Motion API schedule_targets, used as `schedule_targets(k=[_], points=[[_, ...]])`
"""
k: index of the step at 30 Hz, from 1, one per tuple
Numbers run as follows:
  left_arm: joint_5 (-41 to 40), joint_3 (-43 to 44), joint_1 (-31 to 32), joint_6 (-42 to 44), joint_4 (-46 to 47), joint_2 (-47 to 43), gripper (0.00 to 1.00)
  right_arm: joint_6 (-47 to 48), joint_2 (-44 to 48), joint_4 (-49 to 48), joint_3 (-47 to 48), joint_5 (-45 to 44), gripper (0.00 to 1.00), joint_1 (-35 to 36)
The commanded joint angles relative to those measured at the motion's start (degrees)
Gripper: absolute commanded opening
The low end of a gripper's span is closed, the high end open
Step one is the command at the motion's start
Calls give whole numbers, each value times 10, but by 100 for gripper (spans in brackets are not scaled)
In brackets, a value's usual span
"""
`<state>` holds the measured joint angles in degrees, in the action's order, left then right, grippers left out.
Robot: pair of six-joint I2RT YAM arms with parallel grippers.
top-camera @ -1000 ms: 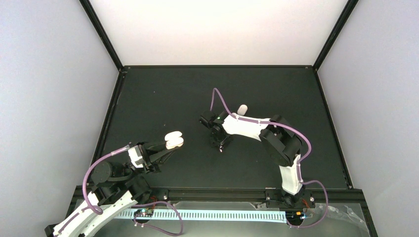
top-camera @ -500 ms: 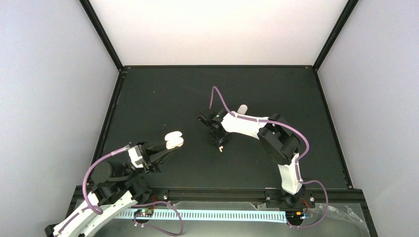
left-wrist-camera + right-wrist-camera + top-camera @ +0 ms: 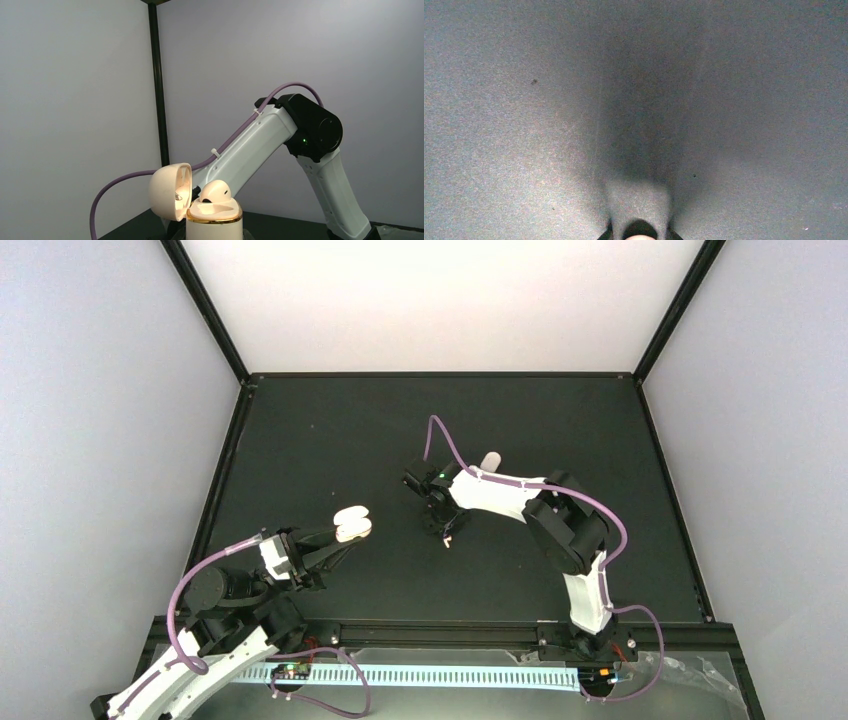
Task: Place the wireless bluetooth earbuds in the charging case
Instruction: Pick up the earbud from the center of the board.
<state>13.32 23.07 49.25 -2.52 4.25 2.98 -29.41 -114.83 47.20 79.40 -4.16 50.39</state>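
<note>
Left fingers (image 3: pixel 330 533): I see them gripping the open charging case (image 3: pixel 214 222), earbud (image 3: pixel 216 191) seated.
Right fingers (image 3: pixel 438 523): narrow, pinching second earbud (image 3: pixel 447 539).

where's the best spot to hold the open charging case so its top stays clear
Grip the charging case by its lower body, jaws below the gold rim, coming in low from the robot's side as the left gripper does. The lid hangs open to one side and an earbud sits in the top, so both should stay free.
</note>
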Motion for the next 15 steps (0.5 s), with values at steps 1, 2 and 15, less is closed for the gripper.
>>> schedule_targets(k=[1,2,15], points=[[9,6,3,-1,-1,1,2,6,-2,19,-20,12,27,0],[9,6,3,-1,-1,1,2,6,-1,20,-20,13,27,0],[11,6,3,-2,-1,0,2,6,-5,22,-14,11,26,4]])
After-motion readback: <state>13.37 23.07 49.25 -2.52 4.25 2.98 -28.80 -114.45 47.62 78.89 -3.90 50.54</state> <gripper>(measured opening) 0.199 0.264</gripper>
